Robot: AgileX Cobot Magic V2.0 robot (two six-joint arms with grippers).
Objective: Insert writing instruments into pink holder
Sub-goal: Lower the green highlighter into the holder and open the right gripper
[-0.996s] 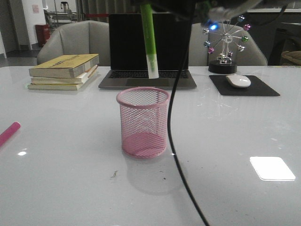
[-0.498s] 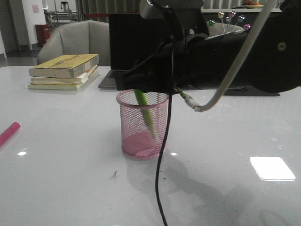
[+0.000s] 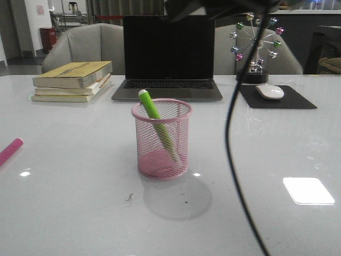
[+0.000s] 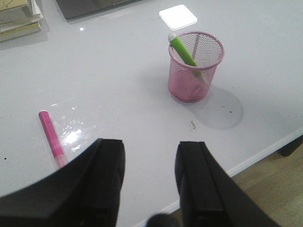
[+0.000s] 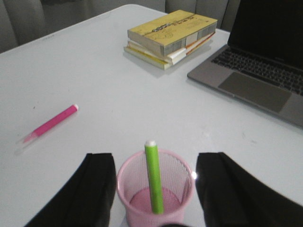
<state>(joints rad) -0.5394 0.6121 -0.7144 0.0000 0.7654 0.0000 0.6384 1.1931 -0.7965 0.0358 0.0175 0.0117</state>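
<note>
The pink holder (image 3: 162, 138) stands upright mid-table. The lime green marker (image 3: 152, 112) leans inside it, its white end poking over the left rim. My right gripper (image 5: 155, 163) hangs open high above the holder (image 5: 155, 189), with the green marker (image 5: 153, 177) free between its wide-spread fingers; in the front view only part of that arm shows along the top edge. The magenta pink marker (image 3: 9, 151) lies flat at the table's left edge. My left gripper (image 4: 149, 158) is open and empty over the near table edge, right of the pink marker (image 4: 51, 139) and short of the holder (image 4: 194, 66).
A stack of books (image 3: 72, 80) sits at the back left. An open laptop (image 3: 168, 58) stands behind the holder. A mouse on a black pad (image 3: 272, 92) and a small ferris-wheel ornament (image 3: 254, 48) are at the back right. A black cable (image 3: 234, 160) hangs in front.
The right arm lowered the green marker into the holder, let it go and rose up out of the front view. The marker now leans in the holder by itself.
</note>
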